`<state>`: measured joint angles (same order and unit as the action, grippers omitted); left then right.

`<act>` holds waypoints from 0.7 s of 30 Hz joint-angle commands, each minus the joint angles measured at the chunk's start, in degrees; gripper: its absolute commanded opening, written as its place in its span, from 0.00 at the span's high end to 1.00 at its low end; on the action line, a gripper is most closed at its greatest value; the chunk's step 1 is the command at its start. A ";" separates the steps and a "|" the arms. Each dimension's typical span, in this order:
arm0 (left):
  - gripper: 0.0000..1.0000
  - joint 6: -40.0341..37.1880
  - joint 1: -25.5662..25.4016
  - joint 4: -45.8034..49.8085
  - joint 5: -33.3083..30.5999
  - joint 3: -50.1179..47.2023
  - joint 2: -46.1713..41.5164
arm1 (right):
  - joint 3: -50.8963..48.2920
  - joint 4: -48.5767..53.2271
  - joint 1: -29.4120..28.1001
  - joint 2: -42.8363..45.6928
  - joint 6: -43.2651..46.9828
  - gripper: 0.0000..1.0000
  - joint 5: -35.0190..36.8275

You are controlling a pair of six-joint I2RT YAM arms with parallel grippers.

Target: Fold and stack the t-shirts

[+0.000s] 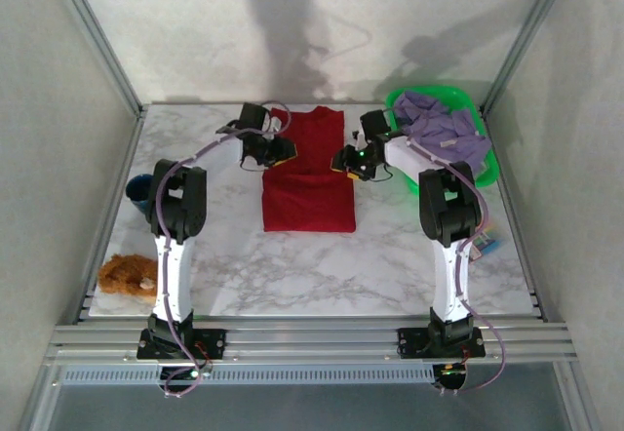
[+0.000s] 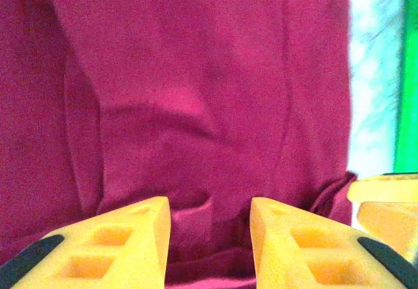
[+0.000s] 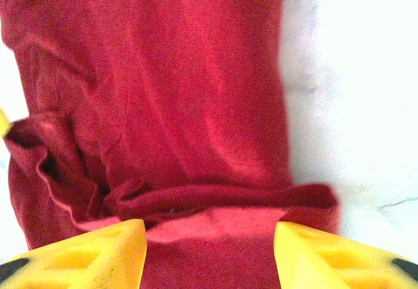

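The deep red t-shirt (image 1: 307, 182) lies folded into a long strip in the middle of the table. Its middle is bunched up between my two grippers. My left gripper (image 1: 280, 149) is low over the shirt's far left part, jaws apart, with a ridge of red cloth (image 2: 196, 93) in the gap (image 2: 209, 204). My right gripper (image 1: 344, 161) is at the shirt's right edge, jaws wide, with a rolled fold of red cloth (image 3: 196, 197) just ahead of the gap (image 3: 209, 227). The pale lavender t-shirt (image 1: 444, 129) is heaped in the basket.
The bright green basket (image 1: 492, 163) stands at the back right, close to the right arm. A fuzzy orange-brown lump (image 1: 127, 275) lies at the near left edge, and a dark blue object (image 1: 138, 187) sits behind the left arm. Bare marble (image 1: 322, 275) stretches in front of the shirt.
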<state>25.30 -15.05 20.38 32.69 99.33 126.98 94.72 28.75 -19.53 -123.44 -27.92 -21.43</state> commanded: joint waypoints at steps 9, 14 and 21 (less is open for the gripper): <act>0.59 -0.25 -0.36 0.24 -2.10 -8.10 -10.88 | -1.12 5.39 0.13 7.59 -1.92 0.45 3.54; 0.56 -0.13 -1.18 -0.91 -5.44 -22.29 -23.39 | -13.59 6.67 -0.71 18.37 -5.30 0.44 4.31; 0.56 0.75 -3.13 -1.18 -6.41 -40.33 -35.15 | -29.02 8.07 -3.96 29.31 -6.75 0.44 5.96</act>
<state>25.69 -16.78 18.74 28.05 64.38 93.78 69.32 34.54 -21.89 -95.79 -33.17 -17.30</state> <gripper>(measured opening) 0.440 0.563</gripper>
